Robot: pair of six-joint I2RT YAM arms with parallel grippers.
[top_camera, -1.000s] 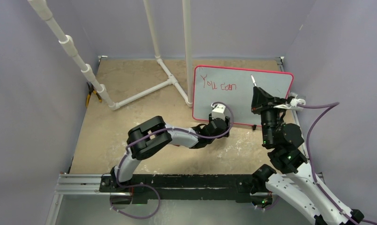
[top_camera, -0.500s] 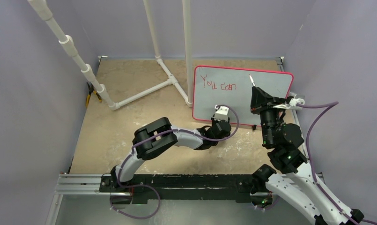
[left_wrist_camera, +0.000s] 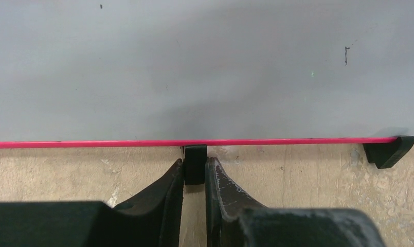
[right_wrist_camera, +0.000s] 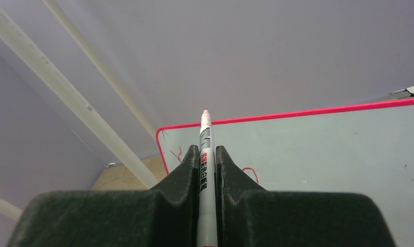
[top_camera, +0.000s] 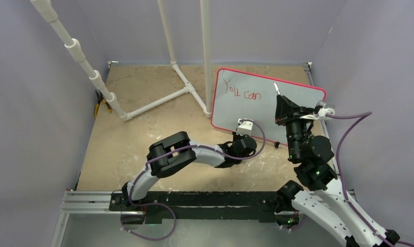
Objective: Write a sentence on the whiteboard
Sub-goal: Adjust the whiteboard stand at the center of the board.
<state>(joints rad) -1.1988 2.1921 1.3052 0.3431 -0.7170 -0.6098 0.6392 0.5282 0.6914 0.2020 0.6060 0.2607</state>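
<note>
The left hand (left_wrist_camera: 195,163) is closed narrow. Its two dark fingers (left_wrist_camera: 168,190) press from both sides on a small black foot (left_wrist_camera: 195,153) that sits under the lower red edge of the whiteboard (top_camera: 230,110). A second black foot (left_wrist_camera: 389,152) is further to the right on the same edge and stands on the table (top_camera: 143,87).

The right hand (right_wrist_camera: 206,154) holds a white marker (right_wrist_camera: 206,175) tight between its fingers. The marker points up and away from the hand, and its red tip (right_wrist_camera: 205,110) is free. In the top view this tip is in front of the board face, a little to the right of the words. I cannot tell if it touches the board.

The whiteboard stands on its long lower edge at the far right part of the table, with its face toward the arms and its right end a little nearer to them. Its left side is just beside an upright white pipe (top_camera: 207,56). The sentence (top_camera: 240,90) is in the upper left part of the face, in thin red letters, and it reads something like "You can".

A frame of white pipes (top_camera: 186,90) lies on the table to the left of the board.
</note>
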